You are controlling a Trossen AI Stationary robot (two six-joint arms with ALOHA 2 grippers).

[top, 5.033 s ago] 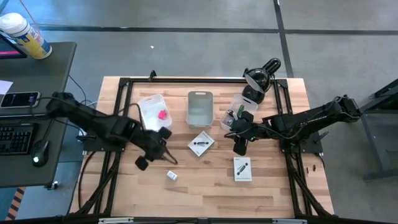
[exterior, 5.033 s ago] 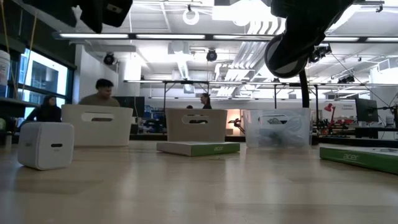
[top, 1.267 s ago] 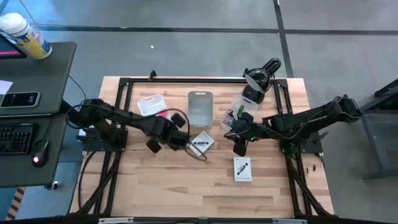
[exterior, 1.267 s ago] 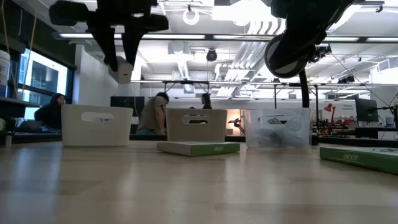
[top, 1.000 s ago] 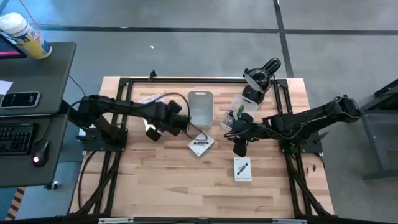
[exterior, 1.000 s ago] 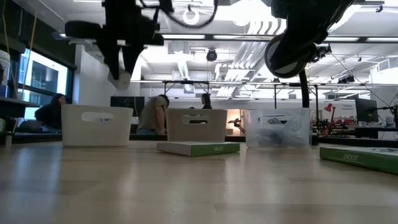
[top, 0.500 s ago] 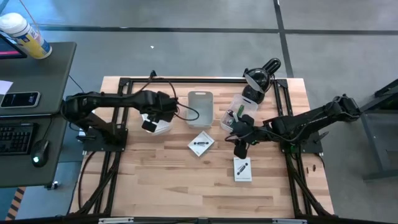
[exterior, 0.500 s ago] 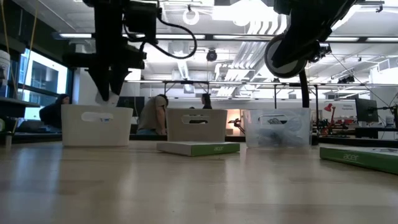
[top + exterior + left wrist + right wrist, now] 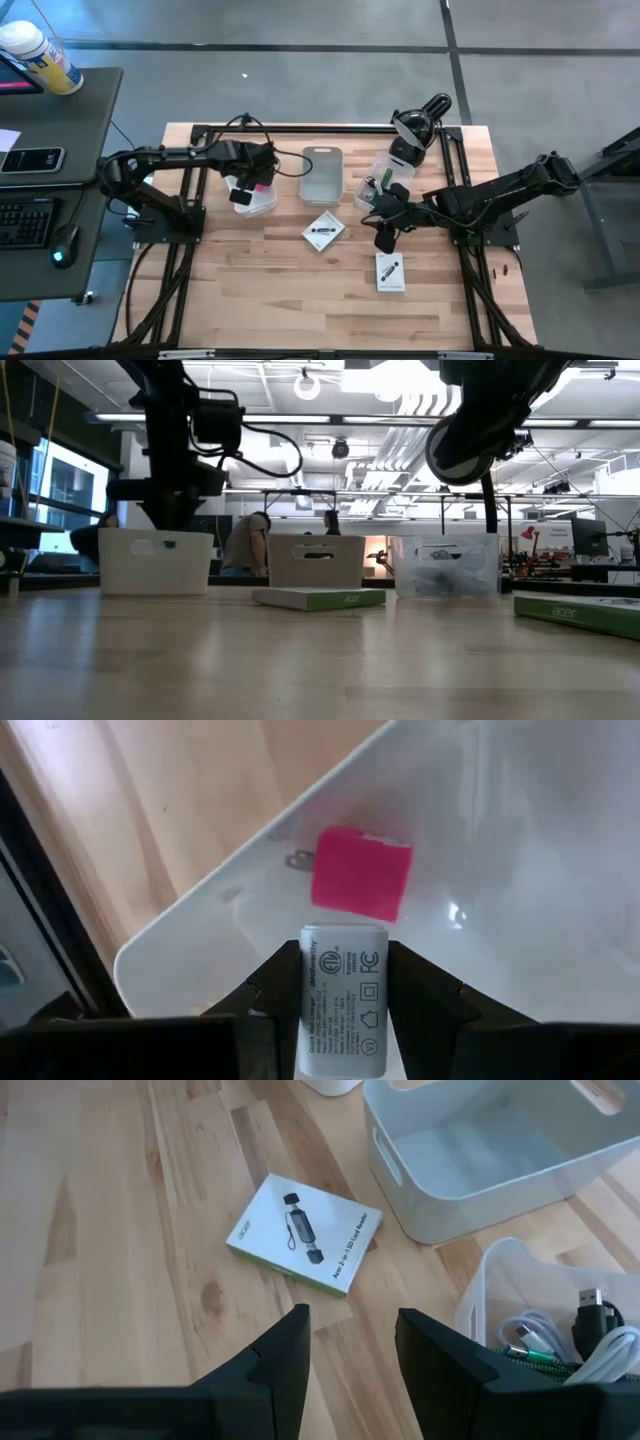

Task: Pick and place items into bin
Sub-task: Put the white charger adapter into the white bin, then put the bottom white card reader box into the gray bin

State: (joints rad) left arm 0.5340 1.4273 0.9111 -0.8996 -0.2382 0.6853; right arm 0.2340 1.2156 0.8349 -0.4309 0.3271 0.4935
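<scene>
**Left gripper holds a white charger over the left bin**

The left gripper (image 9: 240, 196) hangs over the left bin (image 9: 262, 203), the white one of 3 bins in a row at the back of the table (image 9: 300, 290). Its fingers (image 9: 272, 985) are clamped on a white charger (image 9: 342, 1000) with printed markings on its face. In the left wrist view the charger sits above the bin's floor, and a pink block (image 9: 360, 874) with 2 metal prongs lies on that floor just beyond it.

The right gripper (image 9: 386, 236) waits above the table in front of the clear bin (image 9: 385, 172), which holds tangled cables (image 9: 545, 1335). Its fingers (image 9: 285, 1350) stand apart with nothing between them.

The middle bin (image 9: 322, 175) looks bare inside in the right wrist view. 1 white card (image 9: 323, 230) printed with a black tool lies in front of it, and another card (image 9: 389, 271) lies nearer the table's front edge, just past the right gripper.
</scene>
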